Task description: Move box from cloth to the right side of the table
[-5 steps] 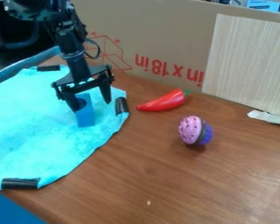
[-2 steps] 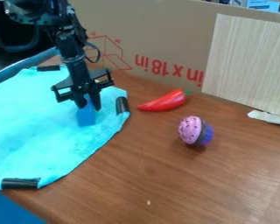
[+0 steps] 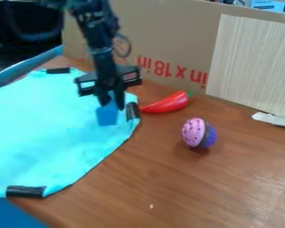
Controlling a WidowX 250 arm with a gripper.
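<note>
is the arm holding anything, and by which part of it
Yes, the blue box, held near its upper end by the end effector.

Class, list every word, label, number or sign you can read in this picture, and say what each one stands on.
"in x 18 in": red print, upside down, on the cardboard wall; the pale panel may hide the start of it.
Too small to read: the marks on the blue and white item at the top right edge.
I can make out no other text.
</note>
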